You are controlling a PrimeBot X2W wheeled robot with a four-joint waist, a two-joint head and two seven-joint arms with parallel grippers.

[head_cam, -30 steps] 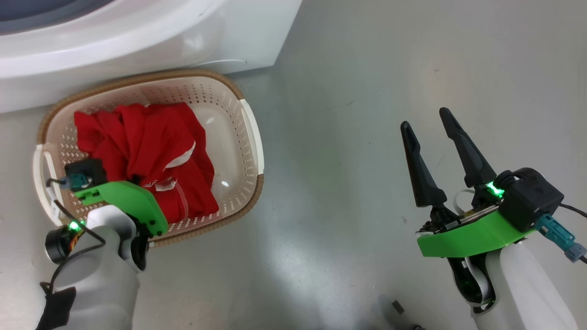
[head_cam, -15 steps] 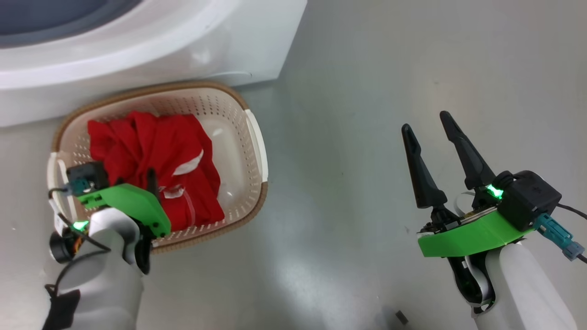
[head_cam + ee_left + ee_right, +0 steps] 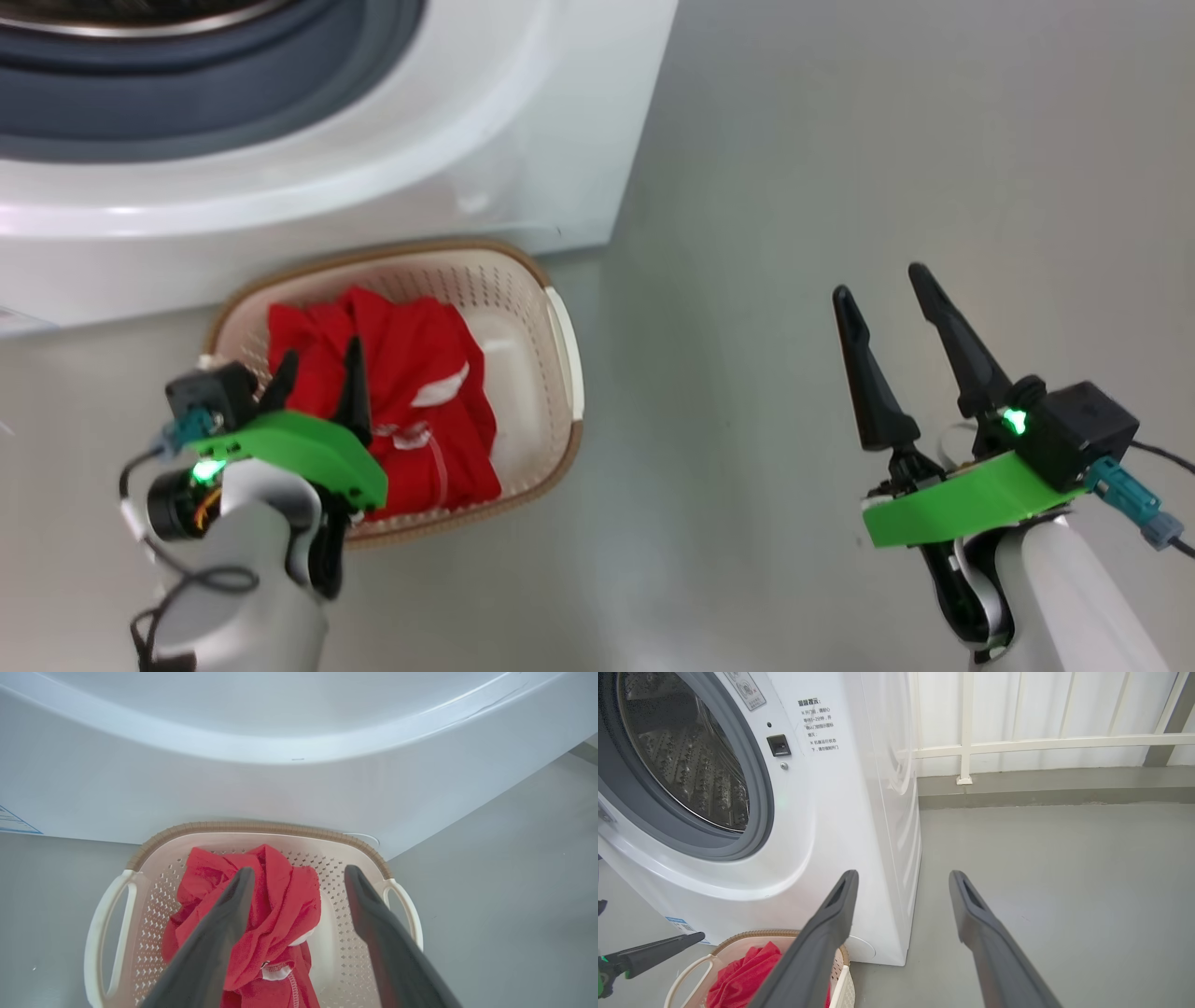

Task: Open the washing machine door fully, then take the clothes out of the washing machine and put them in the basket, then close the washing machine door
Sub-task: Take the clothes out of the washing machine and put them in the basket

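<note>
Grey concrete floor (image 3: 747, 233) all round, a white railing (image 3: 1017, 744) along the back wall, and the washing machine (image 3: 523, 140) standing in front of me. The clothes (image 3: 411, 373) are where I want them: a red bundle inside the basket (image 3: 563, 327), heaped toward its left half, and the basket sits on the floor tight against the machine's front, below the opening. The drum (image 3: 686, 765) looks empty behind its grey gasket (image 3: 759, 812), so I judge that only closing the door is left. My left gripper (image 3: 321, 353) hangs released just over the bundle with its fingers spread wide; from its wrist view one finger overlaps the fabric, and I cannot tell whether it touches. That is my worry: if a fold is caught on that finger, lifting away would drag the garment back over the rim. My right gripper (image 3: 879, 283) is also spread wide with nothing in it, over bare floor well clear of the basket. A careless sweep of the left arm toward the door could also knock the light basket aside.
</note>
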